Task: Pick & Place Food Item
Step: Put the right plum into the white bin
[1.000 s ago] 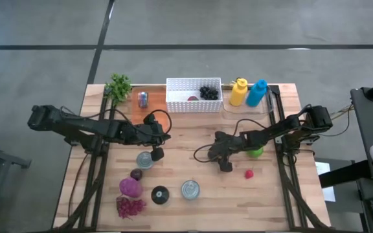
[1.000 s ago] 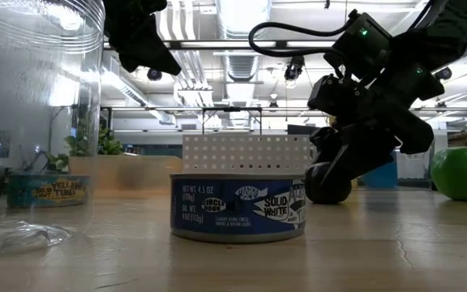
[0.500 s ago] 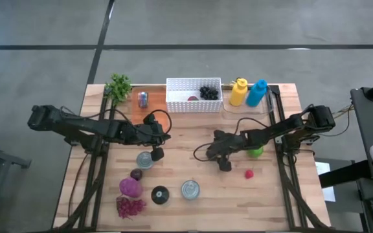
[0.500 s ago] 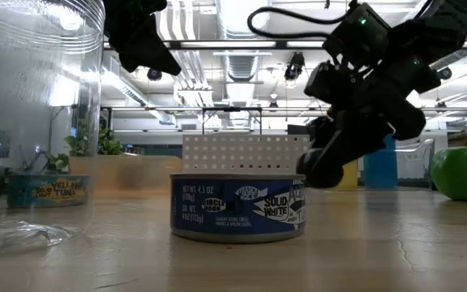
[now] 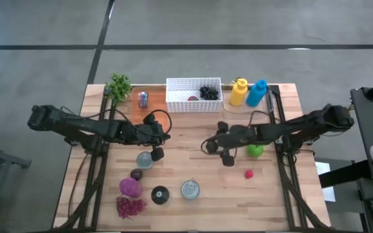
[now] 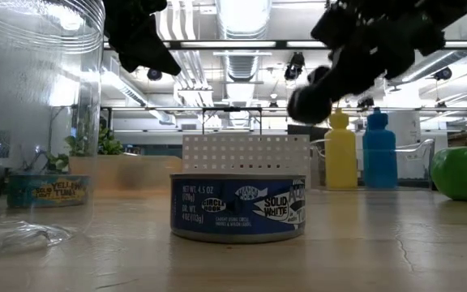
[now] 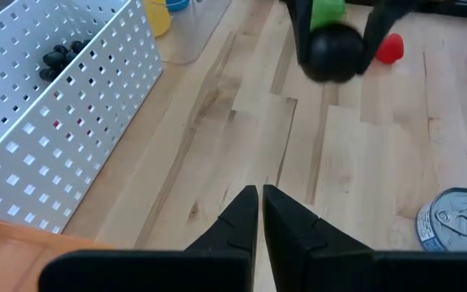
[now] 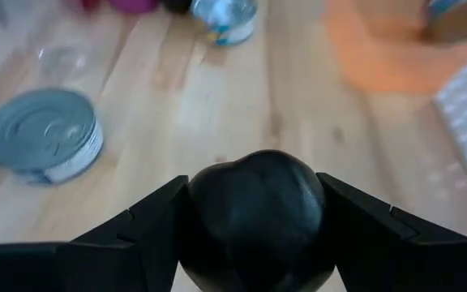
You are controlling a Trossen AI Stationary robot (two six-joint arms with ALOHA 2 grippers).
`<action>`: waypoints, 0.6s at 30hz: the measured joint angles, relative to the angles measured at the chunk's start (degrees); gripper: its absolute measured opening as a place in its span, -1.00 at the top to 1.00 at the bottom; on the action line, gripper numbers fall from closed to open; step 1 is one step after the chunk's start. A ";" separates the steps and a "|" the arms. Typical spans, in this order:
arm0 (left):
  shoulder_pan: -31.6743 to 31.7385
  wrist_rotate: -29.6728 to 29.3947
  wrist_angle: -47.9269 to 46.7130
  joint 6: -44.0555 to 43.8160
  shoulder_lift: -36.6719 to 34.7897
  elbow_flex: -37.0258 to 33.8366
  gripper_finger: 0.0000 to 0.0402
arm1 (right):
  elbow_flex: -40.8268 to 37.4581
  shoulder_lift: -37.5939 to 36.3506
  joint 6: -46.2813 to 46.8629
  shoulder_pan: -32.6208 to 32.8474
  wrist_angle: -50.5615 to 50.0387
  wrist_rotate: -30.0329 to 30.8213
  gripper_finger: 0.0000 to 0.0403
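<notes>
My right gripper (image 5: 212, 145) is shut on a dark round fruit (image 8: 254, 211) and holds it above the table's middle, in front of the white basket (image 5: 193, 95). In the low view the fruit (image 6: 310, 101) hangs high above the tabletop. The basket holds dark grapes (image 5: 208, 92). My left gripper (image 7: 260, 191) is shut and empty. It waits over bare wood by the orange plate (image 5: 149, 120), left of the middle. My right gripper pinches the dark fruit between its two fingers, which lie on its two opposite sides (image 8: 197, 203). The fingers come slanting down from the table's right. The fruit is lifted clear of the table.
A green fruit (image 5: 256, 151) and a small red one (image 5: 248, 173) lie at the right. Yellow (image 5: 238, 92) and blue (image 5: 256, 92) bottles stand at the far right. Tins (image 5: 190, 189) (image 5: 145, 159), a purple cabbage (image 5: 130, 188) and grapes (image 5: 129, 206) lie near left.
My right gripper has gone up and a little toward the far edge with the dark fruit. The fruit was down at the tabletop and now hangs well clear of it. The gripper stays shut on it.
</notes>
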 joint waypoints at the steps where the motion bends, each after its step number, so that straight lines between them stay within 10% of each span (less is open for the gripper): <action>1: 0.00 0.00 0.00 0.00 0.00 0.00 0.87 | 0.00 -1.38 -0.19 -0.06 -0.05 0.25 -0.21; 18: 0.00 0.00 0.00 0.00 0.00 0.00 0.87 | 2.56 -9.68 -2.58 -0.97 0.44 10.55 -0.21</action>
